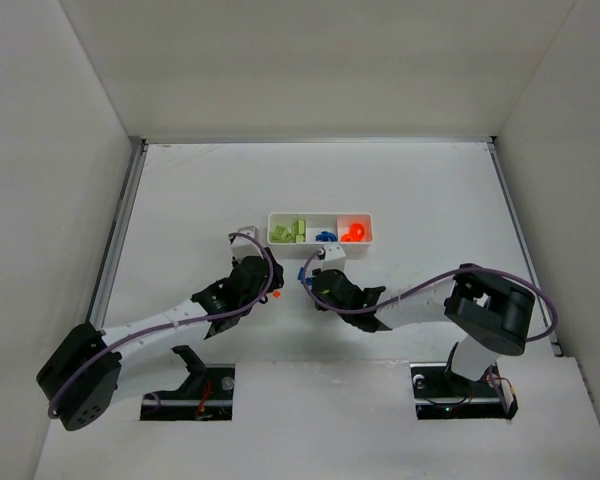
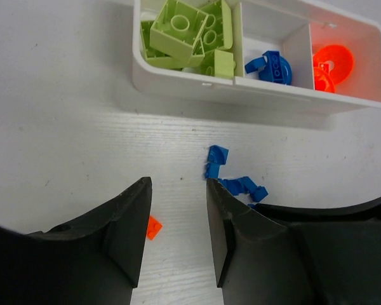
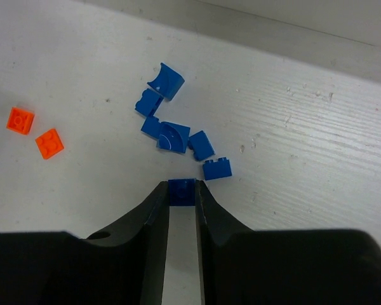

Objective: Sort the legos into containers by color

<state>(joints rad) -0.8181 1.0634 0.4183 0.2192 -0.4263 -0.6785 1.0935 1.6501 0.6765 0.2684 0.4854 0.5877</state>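
My right gripper (image 3: 181,192) is shut on a small blue lego (image 3: 181,188) at its fingertips, low over the table. Several loose blue legos (image 3: 173,135) lie just beyond it, and two orange ones (image 3: 49,143) lie to their left. My left gripper (image 2: 178,194) stands open with nothing between its fingers; one orange lego (image 2: 153,227) shows beside its left finger. Ahead of it is the white tray (image 2: 241,94). Its compartments hold green legos (image 2: 184,32), blue ones (image 2: 271,67) and orange ones (image 2: 332,63). From above, both grippers sit just in front of the tray (image 1: 320,243).
A small white bracket (image 1: 245,232) sits left of the tray. White walls close in the table at the left, right and back. The two arms' wrists lie close together near the loose blue pile (image 1: 303,275).
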